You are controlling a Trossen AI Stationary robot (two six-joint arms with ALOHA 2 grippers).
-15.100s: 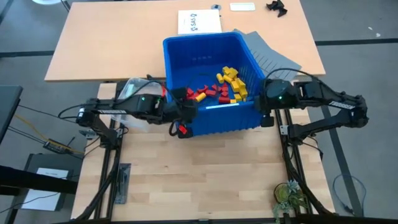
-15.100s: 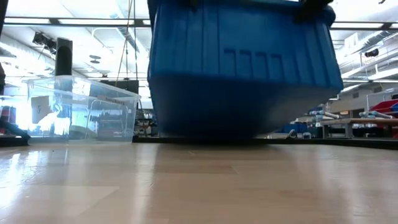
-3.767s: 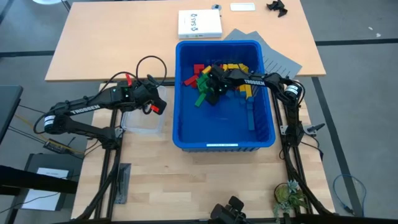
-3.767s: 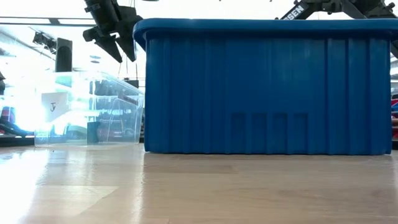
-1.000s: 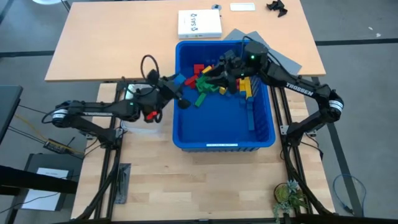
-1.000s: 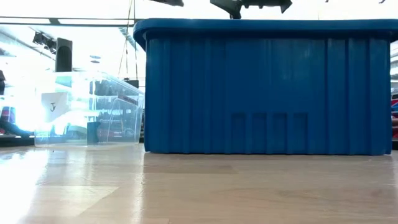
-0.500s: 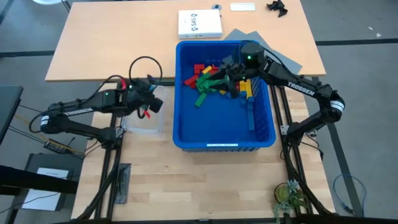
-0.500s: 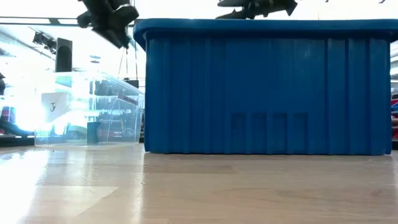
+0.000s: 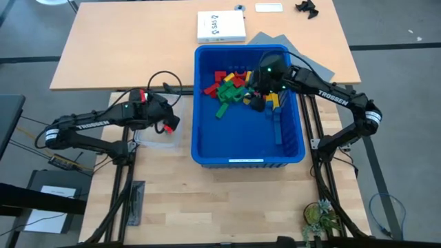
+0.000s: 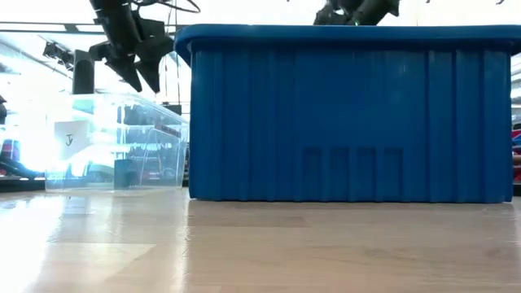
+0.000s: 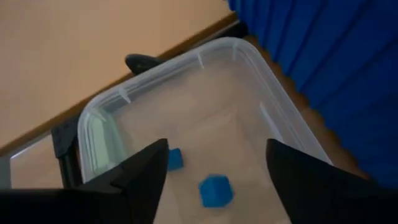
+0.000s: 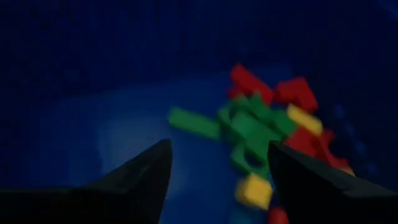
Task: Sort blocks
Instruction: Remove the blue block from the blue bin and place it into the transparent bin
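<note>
- One large blue bin (image 9: 249, 148) stands on the light wooden table (image 9: 227, 200); one small clear tub (image 9: 160, 135) sits just beside the bin's left wall.
- The blocks (image 9: 229, 85) lie heaped in the far half of the bin: small plastic bricks in red, green, yellow and blue, some long and flat, some short and chunky. The pile is too jumbled for a sure count.
- A long green block (image 9: 223, 109) lies at the near edge of the heap, slightly apart from the rest, angled across the bin floor.
- One blue piece (image 9: 275, 127) lies alone along the bin floor nearer the front, by the right wall.
- In the left wrist view two blue blocks show on the tub's floor: one cube-like block (image 11: 216, 190) and a smaller one (image 11: 175, 159) close beside it, partly behind a finger.
- Left tool (image 9: 169, 124) hangs over the clear tub, its fingers spread and holding nothing; in the low view it (image 10: 137, 65) sits above the tub's rim, left of the bin.
- Right tool (image 9: 258, 98) is over the block heap inside the bin, at the heap's right side. Its fingers (image 12: 134, 180) stand apart in its own wrist view, with nothing between them; green, red and yellow bricks lie ahead of it.
- Behind the bin, on a second table, lie one white booklet (image 9: 220, 25) and a grey sheet (image 9: 303, 65) that pokes out from under the bin's far right corner.
</note>
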